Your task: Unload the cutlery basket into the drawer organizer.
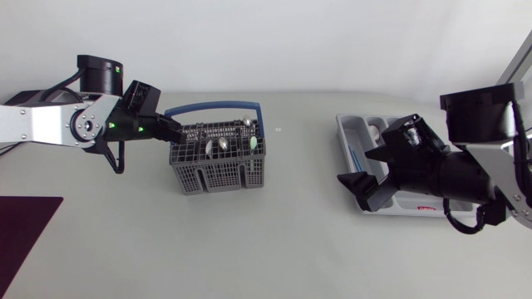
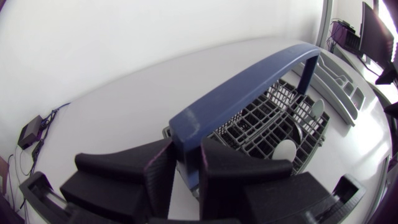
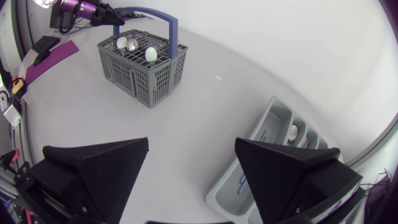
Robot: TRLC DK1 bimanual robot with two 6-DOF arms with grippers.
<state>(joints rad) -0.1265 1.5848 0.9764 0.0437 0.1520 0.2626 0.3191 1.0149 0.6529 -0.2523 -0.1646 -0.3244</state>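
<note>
The grey cutlery basket (image 1: 218, 158) stands left of the table's middle, with a blue arched handle (image 1: 216, 106) and spoons (image 1: 224, 146) upright in it. My left gripper (image 1: 170, 133) is at the basket's left end. In the left wrist view its fingers (image 2: 155, 174) press from both sides on the lower end of the handle (image 2: 249, 87). The grey drawer organizer (image 1: 353, 133) lies at the right and holds a few pieces. My right gripper (image 1: 366, 187) hangs open over the organizer's near left corner, its fingers wide apart (image 3: 193, 168). Basket (image 3: 140, 71) and organizer (image 3: 273, 118) both lie ahead of it.
A dark purple mat (image 1: 25, 224) lies at the table's front left corner. A small mark (image 1: 278, 129) sits on the table between the basket and the organizer.
</note>
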